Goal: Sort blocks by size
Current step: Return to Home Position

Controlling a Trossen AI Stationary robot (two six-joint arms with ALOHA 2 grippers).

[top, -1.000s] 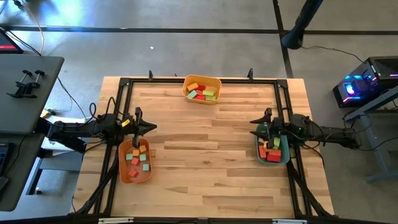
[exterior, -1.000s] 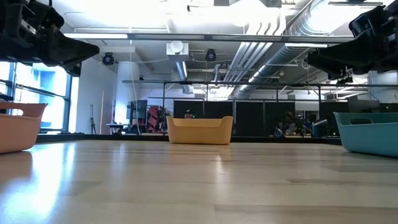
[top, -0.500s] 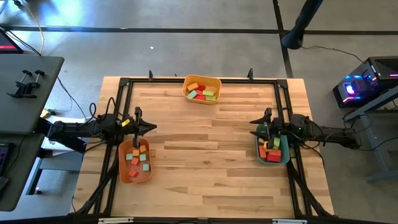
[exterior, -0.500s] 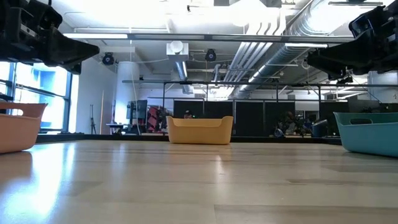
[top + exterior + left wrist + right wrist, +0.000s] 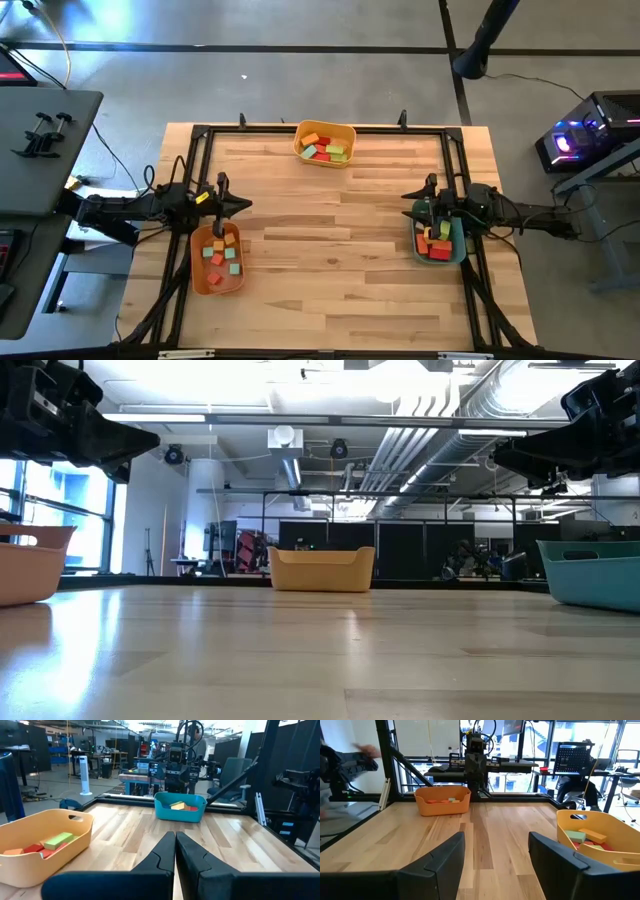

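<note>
**Materials and surface finish: table and what it carries**

Table (image 5: pixel 330 230): pale wood planks, smooth, with a satin sheen that mirrors the ceiling lights in the low view. Frame (image 5: pixel 250 128) along the table's edges: black metal, matt. Yellow bin (image 5: pixel 320 572), orange bin (image 5: pixel 442 806) and teal bin (image 5: pixel 180 814): smooth moulded plastic, low gloss, rounded rims. Blocks (image 5: pixel 323 150) in the bins: flat, matt, solid-coloured faces. Left gripper (image 5: pixel 175 836) and right gripper (image 5: pixel 496 837): dark matt fingers, plastic in look, smooth-faced.
</note>
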